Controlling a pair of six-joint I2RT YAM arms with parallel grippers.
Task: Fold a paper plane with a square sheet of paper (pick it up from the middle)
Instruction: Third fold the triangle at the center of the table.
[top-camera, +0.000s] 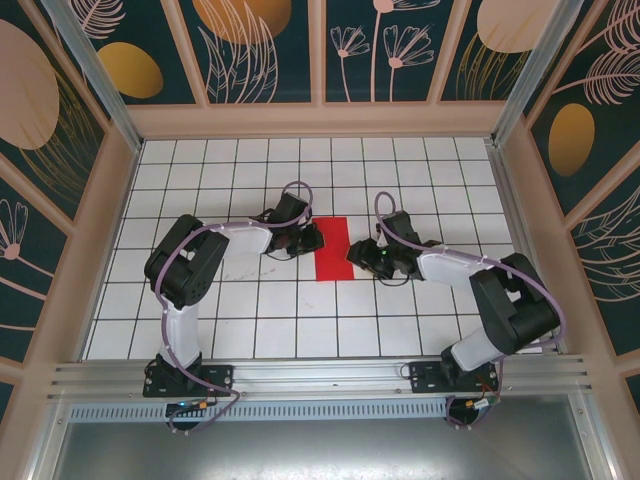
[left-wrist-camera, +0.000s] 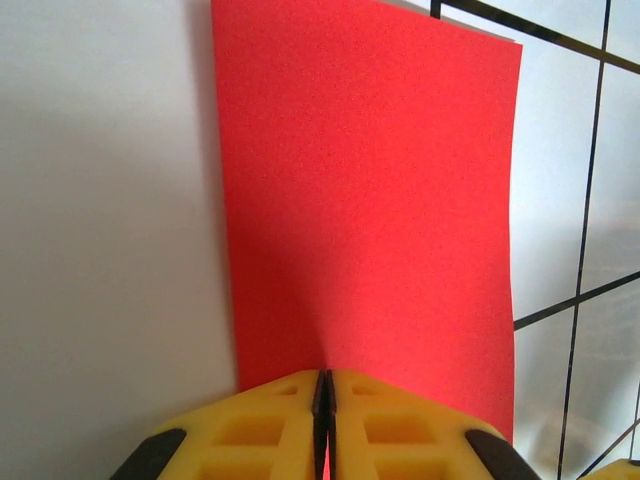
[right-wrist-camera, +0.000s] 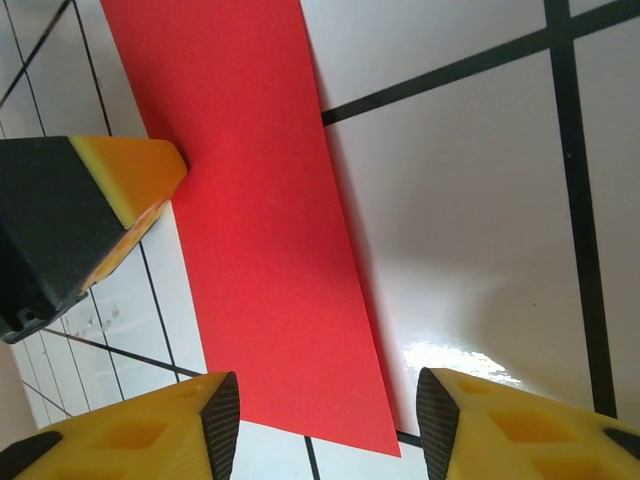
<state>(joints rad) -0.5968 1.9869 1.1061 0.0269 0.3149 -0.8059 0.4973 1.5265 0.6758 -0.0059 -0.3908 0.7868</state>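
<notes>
The jaws of the left gripper (left-wrist-camera: 322, 395) were pressed together, only a thin dark seam between the yellow fingers, and a sliver of red showed in that seam; they were pinched on the left edge of the square sheet of paper (top-camera: 330, 250). The jaws of the right gripper (right-wrist-camera: 328, 420) stood apart, one yellow finger on either side of the sheet's edge, holding nothing.

In the top view the sheet lay near the middle of the white grid table (top-camera: 250, 330) as a narrow red rectangle, its long sides running away from the arms; in the left wrist view a second layer's edge showed at its far corner.

The left arm (top-camera: 180, 270) rose from its base at the near left, bent at a dark elbow, and ran its pale forearm rightward and low over the tiles; its gripper met the sheet's left long side. The right arm (top-camera: 510, 300) mirrored it from the near right, elbow out to the side, forearm reaching leftward; its gripper sat at the sheet's right long side, a little nearer the bases than the other.

In the right wrist view one black-and-yellow finger (right-wrist-camera: 120, 190) of the left gripper touched the opposite edge of the red strip.
</notes>
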